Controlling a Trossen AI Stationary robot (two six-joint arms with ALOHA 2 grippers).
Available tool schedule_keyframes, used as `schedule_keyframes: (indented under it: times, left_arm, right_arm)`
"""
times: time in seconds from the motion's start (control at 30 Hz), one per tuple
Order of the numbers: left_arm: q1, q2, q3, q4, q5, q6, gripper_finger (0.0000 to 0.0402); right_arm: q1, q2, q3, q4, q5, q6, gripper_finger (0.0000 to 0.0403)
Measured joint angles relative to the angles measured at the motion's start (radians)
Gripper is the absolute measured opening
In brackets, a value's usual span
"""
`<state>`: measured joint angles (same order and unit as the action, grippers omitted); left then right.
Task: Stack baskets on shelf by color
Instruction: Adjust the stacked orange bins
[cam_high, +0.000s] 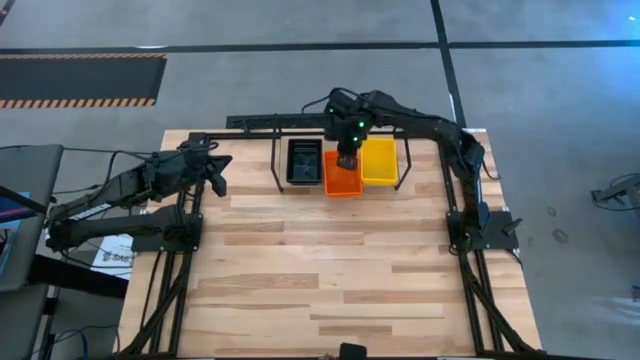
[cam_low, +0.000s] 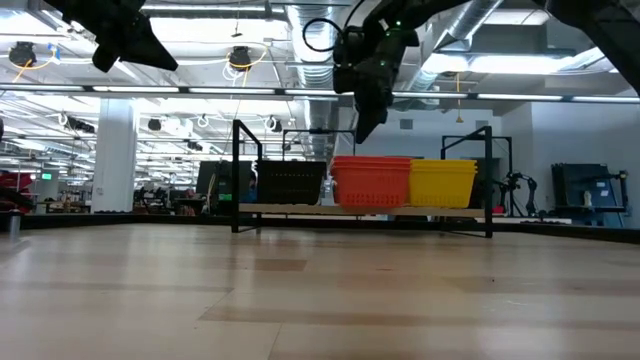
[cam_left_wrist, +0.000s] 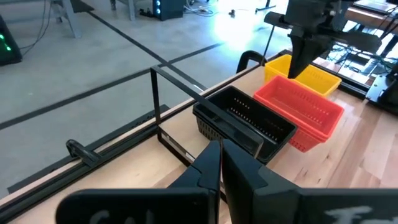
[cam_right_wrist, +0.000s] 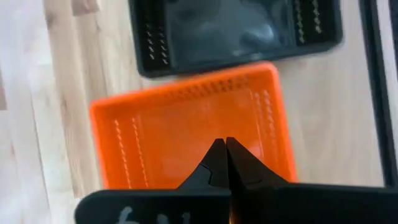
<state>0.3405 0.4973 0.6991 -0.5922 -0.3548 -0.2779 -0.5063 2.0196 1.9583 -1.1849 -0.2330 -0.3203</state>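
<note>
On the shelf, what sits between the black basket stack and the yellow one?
The red-orange baskets sit between the black baskets and the yellow baskets, clearest in the high view. The right end effector, shut and empty, hangs above them.

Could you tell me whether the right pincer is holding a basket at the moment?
No: the right pincer is shut and empty, hovering above the red-orange basket stack on the shelf.

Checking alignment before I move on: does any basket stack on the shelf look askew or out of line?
Yes. The red-orange stack sits forward of the black stack and yellow stack, jutting toward the table's open side. The right gripper, fingers shut, hangs above it.
</note>
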Motion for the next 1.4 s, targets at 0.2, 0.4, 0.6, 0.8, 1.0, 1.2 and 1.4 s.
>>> schedule_keyframes:
  times: [0.2, 0.4, 0.6, 0.8, 1.0, 1.2, 1.4]
  left_arm:
    - [0.000, 0.000, 0.000, 0.000, 0.000, -0.017, 0.0000]
    - [0.000, 0.000, 0.000, 0.000, 0.000, -0.021, 0.0000]
    - [0.000, 0.000, 0.000, 0.000, 0.000, -0.025, 0.0000]
    - [0.000, 0.000, 0.000, 0.000, 0.000, -0.029, 0.0000]
    - [0.000, 0.000, 0.000, 0.000, 0.000, -0.030, 0.0000]
    - [0.000, 0.000, 0.000, 0.000, 0.000, -0.031, 0.0000]
    - [0.000, 0.000, 0.000, 0.005, 0.000, -0.033, 0.0000]
  right_arm:
    - [0.014, 0.046, 0.005, 0.012, -0.015, 0.019, 0.0000]
    - [0.031, 0.111, 0.000, -0.005, -0.008, -0.023, 0.0000]
    - [0.024, 0.151, -0.002, 0.022, 0.015, -0.047, 0.0000]
    - [0.007, 0.160, -0.002, 0.068, 0.055, -0.068, 0.0001]
    - [-0.041, 0.158, 0.004, 0.115, 0.078, -0.078, 0.0001]
    - [-0.082, 0.158, 0.006, 0.172, 0.078, -0.082, 0.0001]
    - [-0.111, 0.158, 0.006, 0.179, 0.078, -0.112, 0.0001]
